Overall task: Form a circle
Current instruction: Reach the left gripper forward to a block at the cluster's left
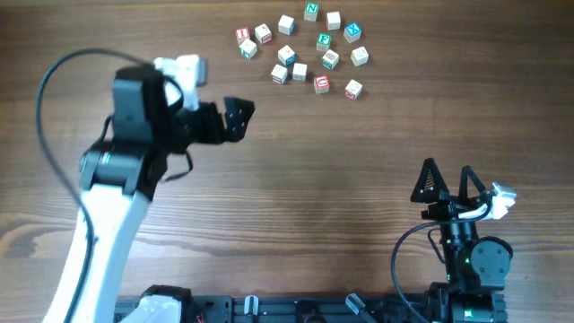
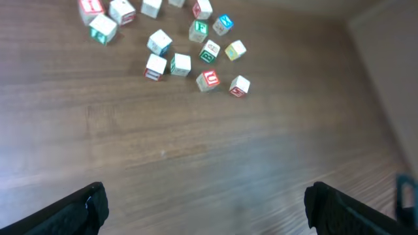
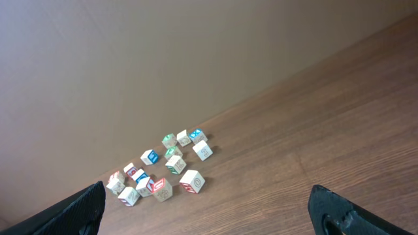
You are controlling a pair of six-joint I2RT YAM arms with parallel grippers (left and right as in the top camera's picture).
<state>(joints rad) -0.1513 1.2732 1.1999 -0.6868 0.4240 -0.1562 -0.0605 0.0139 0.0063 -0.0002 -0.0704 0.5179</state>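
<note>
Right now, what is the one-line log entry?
stage: not started | alphabet cubes: loose cluster, no ring | left gripper: jaws open, empty, short of cubes | right gripper: jaws open, empty

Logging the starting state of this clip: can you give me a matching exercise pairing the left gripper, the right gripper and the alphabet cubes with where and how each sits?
Things:
1. left gripper
2. right gripper
3. alphabet cubes

States:
A. loose cluster at the far side of the table, no ring formed
B. jaws open, at the near right, well away from the cluster
C. jaws open, above bare wood, the closer of the two to the cluster

Pairs: 1-C, 2-B, 3-A
</note>
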